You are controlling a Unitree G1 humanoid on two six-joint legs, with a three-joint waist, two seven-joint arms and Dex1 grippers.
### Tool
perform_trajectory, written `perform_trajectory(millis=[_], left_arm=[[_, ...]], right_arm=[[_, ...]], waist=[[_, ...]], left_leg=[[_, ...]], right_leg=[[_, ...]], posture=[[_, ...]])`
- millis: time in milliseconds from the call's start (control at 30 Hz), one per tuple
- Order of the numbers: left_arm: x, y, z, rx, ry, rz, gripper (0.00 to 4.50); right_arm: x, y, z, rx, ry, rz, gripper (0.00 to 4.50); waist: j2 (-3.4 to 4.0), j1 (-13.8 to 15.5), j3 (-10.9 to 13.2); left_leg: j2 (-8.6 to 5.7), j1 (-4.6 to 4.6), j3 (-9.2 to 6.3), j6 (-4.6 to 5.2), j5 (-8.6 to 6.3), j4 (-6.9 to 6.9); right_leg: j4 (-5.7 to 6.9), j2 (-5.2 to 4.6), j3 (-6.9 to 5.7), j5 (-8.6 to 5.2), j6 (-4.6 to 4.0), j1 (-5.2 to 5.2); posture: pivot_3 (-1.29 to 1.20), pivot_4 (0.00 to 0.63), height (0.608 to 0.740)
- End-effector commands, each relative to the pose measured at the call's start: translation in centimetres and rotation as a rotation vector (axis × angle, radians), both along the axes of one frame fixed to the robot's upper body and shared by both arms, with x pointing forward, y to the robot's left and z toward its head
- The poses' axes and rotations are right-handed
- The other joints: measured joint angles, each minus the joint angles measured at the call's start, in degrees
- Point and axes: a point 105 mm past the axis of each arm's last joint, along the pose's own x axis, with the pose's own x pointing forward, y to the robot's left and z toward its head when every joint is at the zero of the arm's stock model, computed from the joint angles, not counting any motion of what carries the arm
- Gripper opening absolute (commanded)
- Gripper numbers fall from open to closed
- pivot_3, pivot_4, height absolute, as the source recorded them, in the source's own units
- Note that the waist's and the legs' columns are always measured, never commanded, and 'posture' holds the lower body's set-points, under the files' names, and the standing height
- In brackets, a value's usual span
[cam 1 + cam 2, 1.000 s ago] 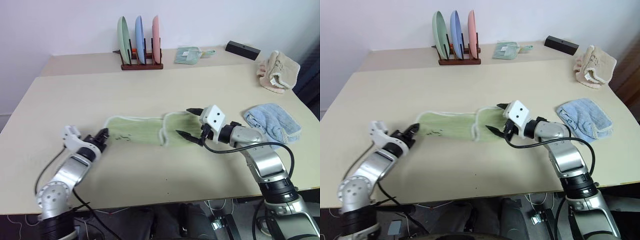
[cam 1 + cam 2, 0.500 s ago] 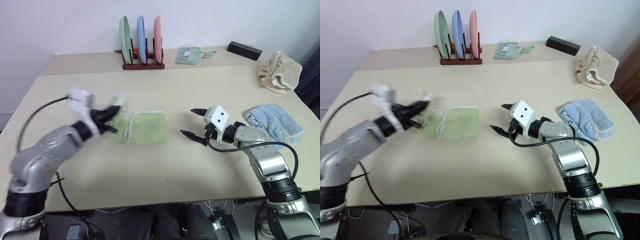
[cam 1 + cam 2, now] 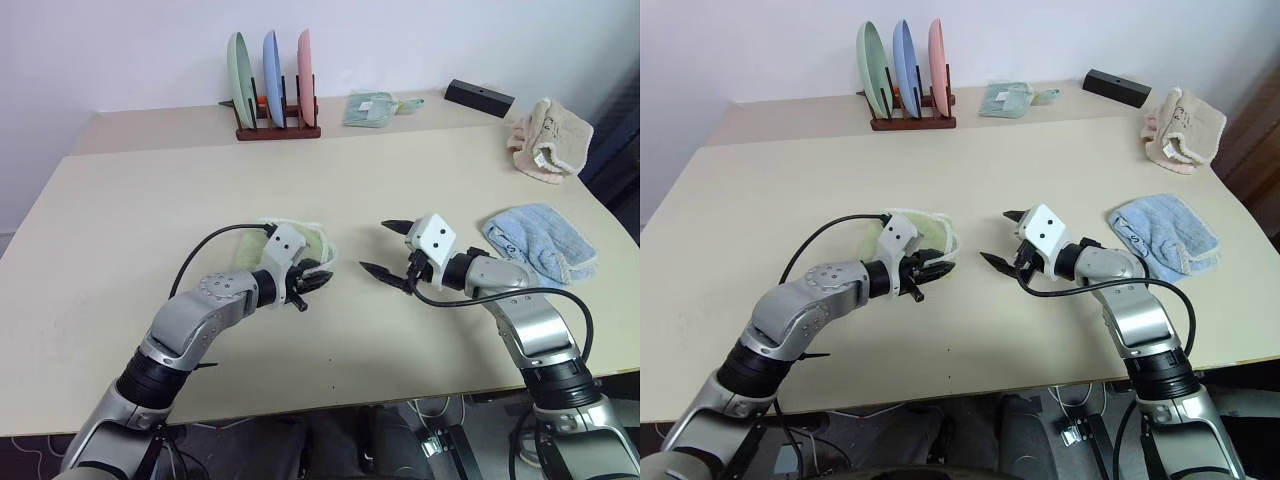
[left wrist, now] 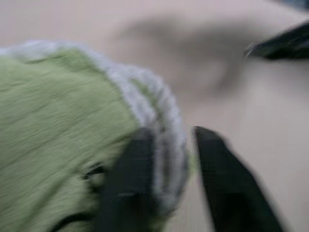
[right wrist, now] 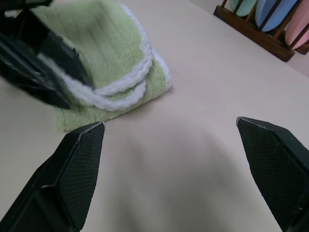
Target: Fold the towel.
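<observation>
- Plate rack point(image 3: 278, 128), small green dustpan point(image 3: 372, 108) and black box point(image 3: 480, 98) are seen at the table's point(image 3: 120, 200) far edge; beige cloth point(image 3: 545, 140) and blue cloth point(image 3: 540, 243) lie right.
- Towel point(image 3: 300, 243), green terry with whitish edging, lies folded at mid-table, partly hidden by the left gripper point(image 3: 318, 281).
- Left fingers point(image 4: 222, 193) straddle its edge, slightly parted; grip cannot be told.
- Right gripper point(image 3: 388, 250) is spread wide, empty, just beside the towel.

bare table point(image 3: 130, 200) left, blue cloth point(image 3: 540, 245) right

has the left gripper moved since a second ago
Yes. The left gripper swung from the table's left side toward the open right gripper, carrying the towel end over.
</observation>
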Motion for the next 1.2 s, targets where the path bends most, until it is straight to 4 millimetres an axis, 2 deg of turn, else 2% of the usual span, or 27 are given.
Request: perform_trajectory(millis=[33, 67, 167, 300, 400, 433, 500, 533, 633, 700, 767, 867, 967, 1100, 1200], left_arm=[[-1.3, 0.5, 3.0, -0.106, -0.069, -0.052, 3.51], [-1.9, 0.5, 3.5, -0.123, -0.090, -0.079, 3.96], [-3.1, 1.4, 4.3, -0.167, -0.103, -0.094, 3.96], [-3.7, 3.4, 4.3, -0.128, -0.119, -0.052, 3.96], [-3.5, 5.3, 4.9, -0.117, -0.163, 0.015, 3.96], [-3.0, 6.1, 5.4, -0.131, -0.186, 0.067, 3.73], [-0.7, 8.9, 6.7, -0.131, -0.281, 0.251, 3.13], [-0.1, 9.6, 7.1, -0.132, -0.306, 0.299, 2.61], [2.7, 12.4, 6.8, -0.027, -0.356, 0.512, 1.04], [4.0, 12.7, 5.6, 0.004, -0.336, 0.560, 0.01], [4.5, 12.1, 4.7, -0.019, -0.299, 0.547, 0.00], [4.5, 11.1, 2.8, -0.002, -0.258, 0.492, 0.00], [4.4, 10.8, 0.8, -0.007, -0.198, 0.471, 0.00], [4.3, 10.9, -1.4, 0.012, -0.155, 0.471, 0.00], [4.3, 11.1, -2.2, 0.019, -0.141, 0.481, 0.00]], right_arm=[[-0.4, 0.6, 1.2, 0.010, -0.052, 0.018, 4.50], [-0.4, 0.6, 1.2, 0.010, -0.053, 0.017, 4.50], [-0.4, 0.5, 1.3, 0.010, -0.054, 0.015, 4.50], [-0.5, 0.4, 1.3, 0.004, -0.054, 0.017, 4.50], [-0.2, 0.3, 1.4, -0.005, -0.062, 0.012, 4.50], [-0.1, 0.3, 1.6, -0.002, -0.065, 0.011, 4.50], [0.3, 0.5, 2.1, 0.036, -0.054, 0.003, 3.94], [0.4, 0.6, 2.3, 0.046, -0.050, 0.000, 3.56], [0.7, 2.4, 3.0, 0.111, -0.033, 0.027, 2.04], [1.7, 4.6, 3.6, 0.187, -0.014, 0.023, 0.96], [2.5, 6.3, 3.8, 0.246, 0.023, 0.015, 0.03], [2.0, 8.8, 2.5, 0.229, 0.084, 0.098, 0.03], [2.3, 10.4, -0.5, 0.169, 0.158, 0.105, 0.03], [2.7, 10.6, -4.7, 0.080, 0.244, 0.063, 0.03], [2.7, 10.1, -6.7, 0.033, 0.269, 0.043, 0.03]], waist=[[0.00, -0.1, 0.0], [0.00, -0.1, 0.0], [0.00, -0.1, 0.0], [0.00, 0.1, 0.0], [0.00, 0.0, 0.0], [0.00, 0.1, 0.0], [0.00, 0.3, 0.0], [0.00, 0.4, 0.0], [0.00, 0.9, 0.0], [0.00, 0.9, 0.0], [0.01, 0.9, 0.0], [-0.01, 1.3, 0.0], [-0.02, 1.2, 0.0], [-0.01, 1.1, 0.0], [-0.04, 1.0, 0.0]], left_leg=[[0.00, 0.01, 0.00, 0.00, 0.00, 0.00], [0.00, 0.00, 0.00, 0.00, 0.00, -0.01], [0.00, 0.00, 0.00, 0.00, 0.00, -0.02], [0.00, 0.02, 0.00, 0.00, 0.00, 0.02], [0.00, 0.01, 0.00, 0.00, 0.00, 0.00], [0.00, 0.01, 0.00, 0.00, 0.00, 0.00], [0.00, 0.02, 0.00, 0.00, 0.00, 0.02], [0.00, 0.02, 0.00, 0.00, 0.00, 0.05], [0.00, 0.05, 0.00, -0.01, 0.00, 0.05], [0.00, 0.04, 0.00, -0.01, 0.00, 0.04], [0.00, 0.02, 0.01, 0.00, 0.00, 0.04], [-0.02, -0.02, -0.02, 0.00, 0.00, 0.06], [-0.06, -0.03, -0.03, 0.01, 0.00, 0.07], [-0.05, 0.01, -0.03, 0.01, 0.00, 0.09], [-0.05, 0.04, -0.03, 0.01, 0.00, 0.09]], right_leg=[[0.00, 0.00, 0.00, 0.00, 0.00, 0.00], [0.00, 0.00, 0.00, 0.00, 0.00, -0.01], [-0.01, 0.00, 0.00, 0.00, 0.00, -0.01], [0.00, 0.00, 0.00, 0.00, 0.00, 0.04], [0.00, 0.00, 0.00, 0.00, 0.00, 0.02], [0.00, 0.00, 0.00, 0.00, 0.00, 0.02], [-0.01, 0.00, -0.01, 0.00, 0.00, 0.05], [0.00, 0.00, -0.01, 0.00, 0.00, 0.06], [0.01, 0.00, -0.02, 0.00, 0.00, 0.06], [0.01, 0.01, -0.01, 0.00, -0.01, 0.04], [0.02, 0.02, -0.02, 0.01, 0.00, 0.02], [0.01, 0.00, -0.05, 0.01, 0.00, 0.00], [0.00, -0.03, -0.08, 0.01, 0.00, 0.02], [0.04, -0.02, -0.07, 0.01, 0.00, 0.02], [0.05, -0.02, -0.07, 0.01, 0.00, 0.04]], posture=[[0.00, 0.150, 0.740], [0.00, 0.150, 0.740], [0.00, 0.150, 0.740], [0.00, 0.150, 0.740], [0.00, 0.150, 0.740], [0.00, 0.150, 0.740], [0.00, 0.150, 0.740], [0.00, 0.150, 0.740], [0.00, 0.150, 0.740], [0.00, 0.150, 0.740], [0.00, 0.150, 0.740], [0.00, 0.150, 0.740], [0.00, 0.150, 0.740], [0.00, 0.150, 0.740], [0.00, 0.150, 0.740]])
